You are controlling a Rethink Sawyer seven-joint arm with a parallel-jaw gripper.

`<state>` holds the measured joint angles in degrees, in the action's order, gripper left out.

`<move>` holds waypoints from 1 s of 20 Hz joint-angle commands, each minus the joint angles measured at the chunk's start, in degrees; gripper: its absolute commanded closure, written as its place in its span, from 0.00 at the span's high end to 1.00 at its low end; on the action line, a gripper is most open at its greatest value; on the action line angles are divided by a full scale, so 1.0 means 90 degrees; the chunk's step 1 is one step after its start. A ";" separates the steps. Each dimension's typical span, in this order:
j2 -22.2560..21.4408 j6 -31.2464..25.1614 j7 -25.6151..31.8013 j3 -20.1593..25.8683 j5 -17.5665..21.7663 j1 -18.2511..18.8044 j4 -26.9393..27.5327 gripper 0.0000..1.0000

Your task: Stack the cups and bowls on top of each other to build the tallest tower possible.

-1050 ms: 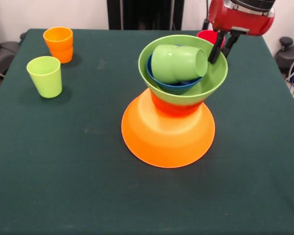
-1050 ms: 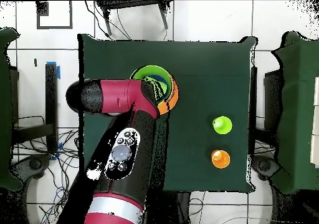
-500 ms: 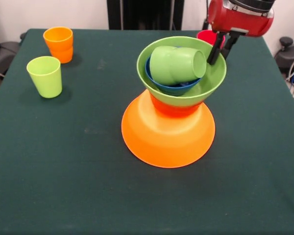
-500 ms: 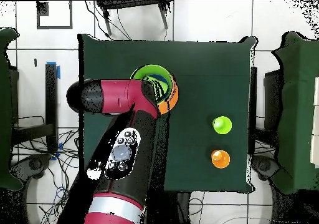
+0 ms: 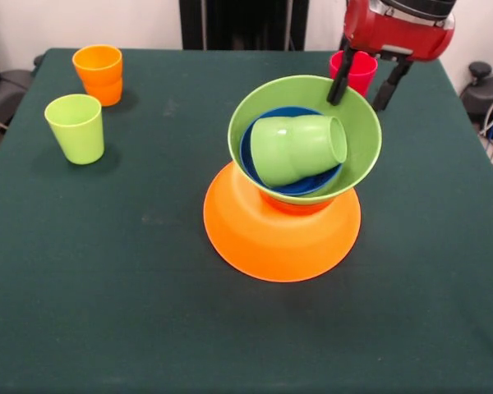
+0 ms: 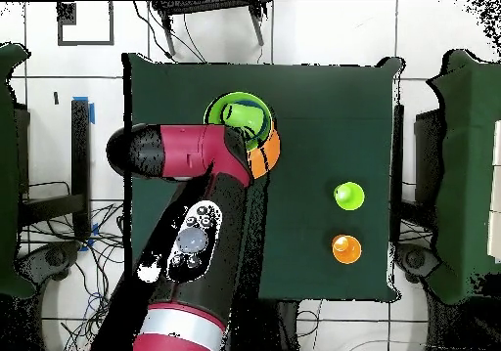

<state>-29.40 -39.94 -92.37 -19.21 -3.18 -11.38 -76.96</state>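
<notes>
The tower stands mid-table: a very large orange bowl [image 5: 279,238] upside down, a sliver of a red-orange bowl [image 5: 289,206] on it, then a light green bowl [image 5: 360,139] tilted toward the camera. Inside it a blue bowl [image 5: 294,185] holds a green cup [image 5: 296,148] lying on its side. My gripper [image 5: 357,97] is open at the green bowl's far rim, one finger [image 5: 338,84] against the rim, the other finger [image 5: 389,85] outside it. A red-pink cup [image 5: 355,70] stands just behind. From overhead, the arm [image 6: 186,230] covers part of the green bowl [image 6: 238,112] and orange bowl [image 6: 266,153].
An orange cup [image 5: 99,72] stands at the far left corner, with a lime green cup [image 5: 76,127] in front of it. Overhead they appear as the lime cup [image 6: 348,195] and the orange cup [image 6: 345,248] on the right side of the green table [image 6: 323,103].
The fingers have spread apart and let go of the green bowl's rim. The green bowl dropped lower onto the pile and tipped toward the camera, with the blue bowl and green cup inside.
</notes>
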 commanded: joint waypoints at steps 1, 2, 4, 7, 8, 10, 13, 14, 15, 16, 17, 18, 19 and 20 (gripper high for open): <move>0.0295 -0.0049 -0.1075 0.0220 0.0205 -0.0036 -0.0135 1.00; 0.0289 -0.0061 -0.1066 0.0214 0.0202 -0.0035 -0.0133 1.00; 0.0306 -0.0063 -0.1012 0.0223 0.0198 -0.0014 -0.0105 1.00; 0.0357 -0.0016 -0.0953 0.0245 0.0191 0.0022 -0.0065 1.00; 0.0377 -0.0001 -0.0938 0.0255 0.0188 0.0036 -0.0051 1.00; 0.0404 0.0040 -0.0929 0.0265 0.0186 0.0049 -0.0047 1.00; 0.0365 -0.0016 -0.0959 0.0215 0.0195 0.0009 -0.0071 1.00; 0.0342 -0.0046 -0.0971 0.0192 0.0199 -0.0010 -0.0082 1.00; 0.0323 -0.0067 -0.0965 0.0182 0.0204 -0.0021 -0.0090 1.00; 0.0306 -0.0078 -0.0948 0.0195 0.0196 -0.0015 -0.0103 1.00; 0.0290 -0.0089 -0.0932 0.0207 0.0189 -0.0009 -0.0117 1.00; 0.0267 -0.0115 -0.0918 0.0218 0.0180 -0.0005 -0.0132 1.00; 0.0237 -0.0122 -0.0903 0.0225 0.0177 -0.0006 -0.0143 1.00; 0.0203 -0.0163 -0.0877 0.0239 0.0168 0.0000 -0.0146 1.00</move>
<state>-29.53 -39.94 -92.37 -20.71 -3.14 -11.38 -76.96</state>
